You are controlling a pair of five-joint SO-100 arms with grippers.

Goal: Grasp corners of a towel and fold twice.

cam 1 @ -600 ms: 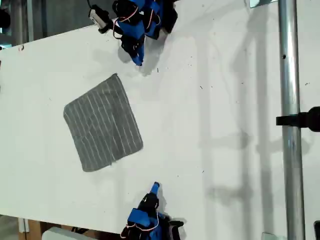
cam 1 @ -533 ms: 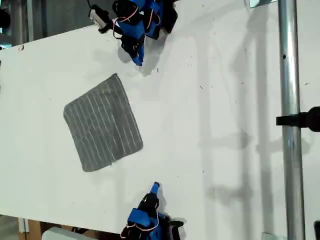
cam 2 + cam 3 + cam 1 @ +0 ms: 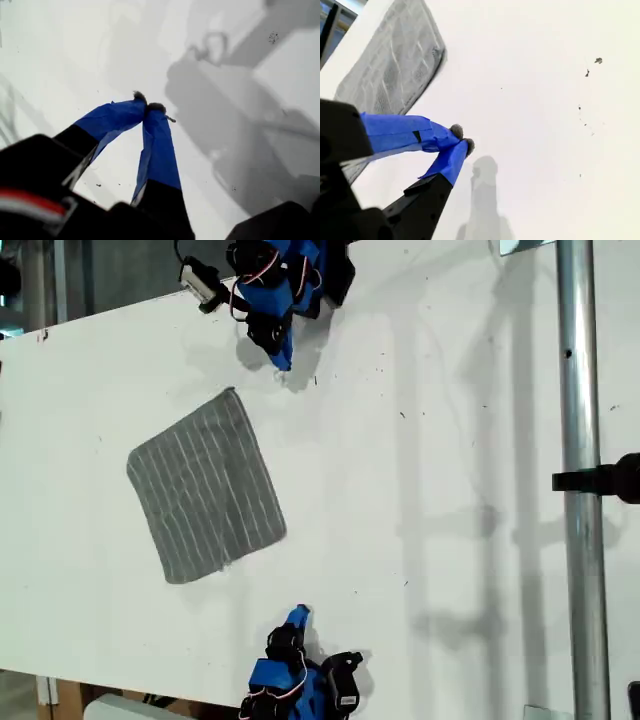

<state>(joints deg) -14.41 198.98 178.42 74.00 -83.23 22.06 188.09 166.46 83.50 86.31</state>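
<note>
Because no corner has been gripped, the towel (image 3: 205,485) lies flat and unfolded on the tabletop (image 3: 450,390), toward the exterior view's left. My first hand (image 3: 146,107) and my second hand (image 3: 462,139) are both clenched on nothing, clear of the cloth, presumably staged for approach.

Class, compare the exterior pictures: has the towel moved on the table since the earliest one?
No. The towel lies in the same spot on the white table; its corner nearest the arm at the exterior view's top has not shifted.
</note>
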